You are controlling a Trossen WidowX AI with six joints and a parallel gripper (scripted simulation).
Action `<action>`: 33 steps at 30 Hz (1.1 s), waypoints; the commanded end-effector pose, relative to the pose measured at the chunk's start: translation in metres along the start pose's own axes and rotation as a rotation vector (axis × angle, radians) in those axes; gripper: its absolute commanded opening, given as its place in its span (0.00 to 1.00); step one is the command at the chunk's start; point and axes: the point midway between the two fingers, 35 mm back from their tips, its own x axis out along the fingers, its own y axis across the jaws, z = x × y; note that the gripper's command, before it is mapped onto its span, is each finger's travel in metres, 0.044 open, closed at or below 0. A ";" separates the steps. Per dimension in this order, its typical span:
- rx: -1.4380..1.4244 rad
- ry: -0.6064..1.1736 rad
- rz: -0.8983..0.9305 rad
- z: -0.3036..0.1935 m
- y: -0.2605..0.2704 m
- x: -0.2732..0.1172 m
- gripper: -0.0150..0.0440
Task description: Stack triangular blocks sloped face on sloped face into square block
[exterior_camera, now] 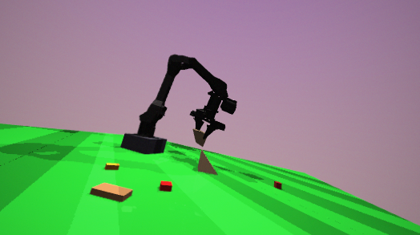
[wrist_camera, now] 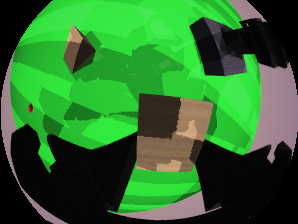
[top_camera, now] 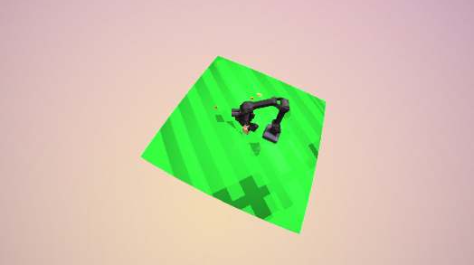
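My gripper [exterior_camera: 204,129] [top_camera: 248,127] [wrist_camera: 166,137] is shut on a tan triangular block [exterior_camera: 199,136] [wrist_camera: 170,132] [top_camera: 245,129] and holds it in the air, pointed corner down. The other triangular block [exterior_camera: 206,164] [wrist_camera: 77,47] rests on the green table [exterior_camera: 248,208] [top_camera: 190,149] with its ridge up. In the exterior view the held block hangs just above the resting block's tip, with a small gap between them. In the wrist view the resting block lies up and to the left of the held one.
The arm's base [exterior_camera: 143,143] [wrist_camera: 220,46] [top_camera: 271,132] stands behind the blocks. A flat orange slab [exterior_camera: 111,191], a small orange block [exterior_camera: 112,166], a red cube [exterior_camera: 166,185] and a smaller red cube [exterior_camera: 277,184] lie on the table nearer the camera.
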 end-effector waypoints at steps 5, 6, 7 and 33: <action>0.238 0.018 0.084 0.000 -0.002 -0.002 0.25; 0.268 0.022 0.094 0.000 -0.003 -0.002 0.25; 0.298 0.026 0.103 0.000 -0.003 -0.002 0.25; 0.760 0.142 0.230 -0.002 0.002 -0.010 0.25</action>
